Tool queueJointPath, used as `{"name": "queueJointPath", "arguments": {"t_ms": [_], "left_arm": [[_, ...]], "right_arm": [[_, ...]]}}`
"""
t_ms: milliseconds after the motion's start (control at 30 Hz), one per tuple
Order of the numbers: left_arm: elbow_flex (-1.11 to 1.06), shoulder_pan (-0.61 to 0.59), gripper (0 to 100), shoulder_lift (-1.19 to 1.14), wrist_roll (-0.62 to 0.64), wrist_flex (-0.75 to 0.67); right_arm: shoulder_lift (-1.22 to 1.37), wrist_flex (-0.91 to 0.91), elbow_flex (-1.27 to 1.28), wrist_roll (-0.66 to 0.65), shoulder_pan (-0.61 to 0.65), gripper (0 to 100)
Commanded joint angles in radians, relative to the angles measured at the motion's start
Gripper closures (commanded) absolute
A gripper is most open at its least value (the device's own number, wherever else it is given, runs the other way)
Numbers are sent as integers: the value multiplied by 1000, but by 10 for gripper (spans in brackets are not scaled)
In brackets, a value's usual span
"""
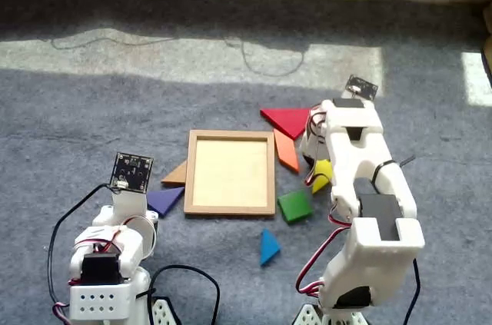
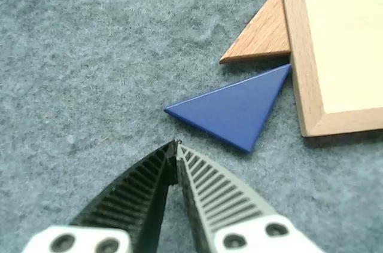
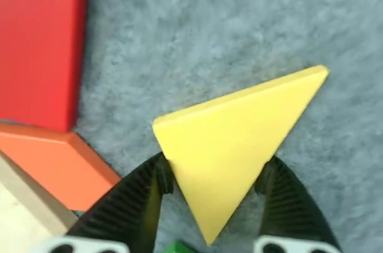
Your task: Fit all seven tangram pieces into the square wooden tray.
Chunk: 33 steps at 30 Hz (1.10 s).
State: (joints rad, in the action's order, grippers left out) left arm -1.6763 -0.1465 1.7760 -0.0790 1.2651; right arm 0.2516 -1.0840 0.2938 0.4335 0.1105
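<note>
A grey worktop (image 1: pixel 92 110) is seen carrying everything. The right arm (image 1: pixel 369 187) is stretched forward beside the tray's right side; the left arm (image 1: pixel 108 256) is folded near the front left corner. The square tray (image 1: pixel 231 135) is laid flat at the centre, and all seven pieces are found outside it. The red triangle (image 1: pixel 286 119) is placed past the tray's far right corner, with the orange piece (image 1: pixel 286 150) just beside the right rim. The dark blue triangle (image 2: pixel 236 109) is set at the tray's left rim, one corner touching it, and the left jaws are seen closed tip to tip just short of it, over bare worktop. The yellow triangle (image 3: pixel 233 145) is gripped between the right jaws, which are pressed against two of its edges. The green square (image 1: pixel 295 206) is placed near the tray's front right corner. The tan triangle (image 2: pixel 263 34) is butted against the left rim. The light blue triangle (image 1: pixel 268 247) is left in front, apart.
</note>
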Motion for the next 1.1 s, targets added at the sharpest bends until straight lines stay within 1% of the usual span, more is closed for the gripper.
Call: {"name": "queueJointPath", "arguments": {"t_ms": [0,100,267,333,467,533,700,833,1067], "left_arm": [[-19,7,994,39,-5,-11],[-19,7,994,39,-5,-11],[-19,7,994,39,-5,-11],[-19,7,994,39,-5,-11],[-19,7,994,39,-5,-11],[-19,7,994,39,-5,-11],[-19,7,994,39,-5,-11],[-19,7,994,39,-5,-11],[-19,7,994,39,-5,-11]], "right_arm": [[-65,-12,-51,-69,-5,839],[-139,-7,-48,-101,-5,839],[-202,36,-22,-101,-5,829],[-186,47,-24,-89,-4,783],[-122,42,-28,51,-7,657],[-94,54,-41,83,-5,630],[-15,54,-145,94,4,629],[50,53,-228,163,-7,629],[111,53,-302,170,-15,629]]}}
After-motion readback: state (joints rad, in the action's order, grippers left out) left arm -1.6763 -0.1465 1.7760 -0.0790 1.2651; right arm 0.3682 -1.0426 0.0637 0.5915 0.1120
